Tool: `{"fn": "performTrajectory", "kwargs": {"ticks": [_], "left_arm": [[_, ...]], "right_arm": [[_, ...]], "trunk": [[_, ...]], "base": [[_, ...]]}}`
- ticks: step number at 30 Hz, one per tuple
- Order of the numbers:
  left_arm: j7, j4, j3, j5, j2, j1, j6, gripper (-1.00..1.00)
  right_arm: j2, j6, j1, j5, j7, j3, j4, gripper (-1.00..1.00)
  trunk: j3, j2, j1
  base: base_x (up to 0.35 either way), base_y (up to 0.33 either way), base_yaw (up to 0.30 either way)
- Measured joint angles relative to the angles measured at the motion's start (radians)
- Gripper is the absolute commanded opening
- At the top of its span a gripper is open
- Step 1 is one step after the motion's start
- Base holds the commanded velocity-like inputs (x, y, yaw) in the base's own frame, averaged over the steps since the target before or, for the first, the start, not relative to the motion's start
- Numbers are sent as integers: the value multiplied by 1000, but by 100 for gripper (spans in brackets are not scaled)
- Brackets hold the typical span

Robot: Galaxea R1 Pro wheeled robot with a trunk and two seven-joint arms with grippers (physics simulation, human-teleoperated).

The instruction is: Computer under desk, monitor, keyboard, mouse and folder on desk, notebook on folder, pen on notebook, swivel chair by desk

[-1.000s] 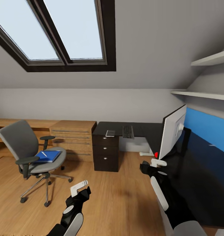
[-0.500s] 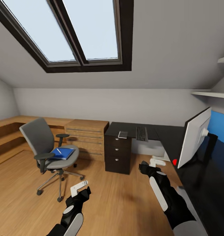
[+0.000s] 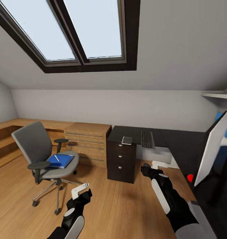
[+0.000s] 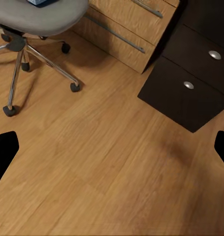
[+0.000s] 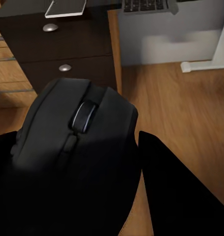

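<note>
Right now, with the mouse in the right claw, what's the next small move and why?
Probably carry the mouse toward the desk and set it down beside the keyboard. The right claw is shut on the mouse and hangs over the floor, short of the desk edge; the black top beside the keyboard looks bare.

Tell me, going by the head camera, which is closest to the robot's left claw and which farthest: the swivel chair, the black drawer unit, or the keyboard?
From the left gripper:
1. Swivel chair, just off to its left on the floor.
2. Black drawer unit, ahead and to the right.
3. Keyboard, on the desk beyond the drawers.
</note>
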Motion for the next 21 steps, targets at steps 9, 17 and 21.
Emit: {"fn": "performTrajectory", "kwargs": {"ticks": [9, 17, 21], "left_arm": [[0, 0, 0, -1, 0, 0, 0, 100], [0, 0, 0, -1, 0, 0, 0, 100], [0, 0, 0, -1, 0, 0, 0, 100]], "right_arm": [[0, 0, 0, 0, -1, 0, 0, -100], [0, -1, 0, 2, -2, 1, 1, -100], [0, -1, 0, 2, -3, 1, 0, -100]], "trunk": [[10, 0, 0], [21, 0, 0], [26, 0, 0]], "base": [[328, 0, 1], [328, 0, 106], [328, 0, 191]]}}
